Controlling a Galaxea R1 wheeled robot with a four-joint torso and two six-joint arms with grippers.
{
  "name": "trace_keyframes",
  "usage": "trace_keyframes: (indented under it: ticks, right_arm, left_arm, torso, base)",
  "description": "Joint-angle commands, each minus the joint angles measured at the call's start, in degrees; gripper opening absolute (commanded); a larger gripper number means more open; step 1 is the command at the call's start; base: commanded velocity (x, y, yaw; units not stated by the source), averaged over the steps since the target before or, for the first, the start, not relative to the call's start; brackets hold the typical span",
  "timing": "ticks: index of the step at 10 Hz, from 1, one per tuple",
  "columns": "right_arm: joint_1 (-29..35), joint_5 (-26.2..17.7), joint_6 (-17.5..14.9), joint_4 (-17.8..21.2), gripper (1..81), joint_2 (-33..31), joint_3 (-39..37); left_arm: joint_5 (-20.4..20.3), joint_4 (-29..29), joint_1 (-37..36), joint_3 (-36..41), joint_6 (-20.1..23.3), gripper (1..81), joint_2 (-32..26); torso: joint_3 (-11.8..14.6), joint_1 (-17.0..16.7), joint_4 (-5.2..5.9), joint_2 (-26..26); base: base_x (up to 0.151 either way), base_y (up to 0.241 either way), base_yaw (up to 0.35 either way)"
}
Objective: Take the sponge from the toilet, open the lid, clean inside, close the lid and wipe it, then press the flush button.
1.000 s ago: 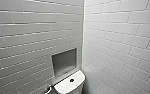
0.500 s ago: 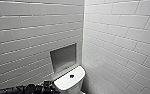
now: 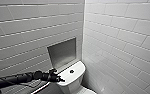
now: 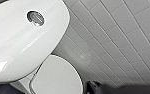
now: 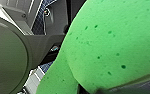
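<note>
The white toilet stands in the tiled corner with the round dark flush button [image 3: 71,71] in the middle of its tank cover [image 3: 77,68]. My left arm reaches in from the left, and the left gripper [image 3: 61,80] is open at the near left edge of the tank cover, short of the button. In the left wrist view the flush button [image 4: 35,18] sits on the glossy cover, and the lid [image 4: 57,77] lies closed below it. The bright green sponge [image 5: 111,45] fills much of the right wrist view, held close in my right gripper.
A recessed grey niche [image 3: 62,52] is set in the tiled wall just behind the tank. White tiled walls [image 3: 121,42] close the corner on the right. A dark surface [image 3: 44,89] lies beside the toilet under my left arm.
My left arm has come into the head view from the left and stretched toward the tank cover. The view has also shifted slightly.
</note>
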Motion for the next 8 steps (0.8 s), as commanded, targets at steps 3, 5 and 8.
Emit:
trace_keyframes:
  ticks: [3,5,8]
  right_arm:
    - [1.2,-4.2,0.0,0.9,1.0,-0.9,1.3]
    - [1.1,-4.2,0.0,0.9,1.0,-0.8,1.1]
    - [1.4,-4.2,0.0,0.9,1.0,-0.5,1.0]
  left_arm:
    - [6.1,-2.0,-11.2,-7.0,-2.1,1.0,4.2]
    - [6.2,-2.0,-12.7,-10.0,-2.7,1.0,7.2]
    - [6.5,-1.9,-15.2,-13.2,-4.1,1.0,10.2]
  torso:
    - [-1.9,0.0,0.0,0.0]
    - [-3.8,0.0,0.0,0.0]
    - [-4.4,0.0,0.0,0.0]
  base:
    - [0.0,0.0,0.0]
    - [0.0,0.0,0.0]
    - [0.0,0.0,0.0]
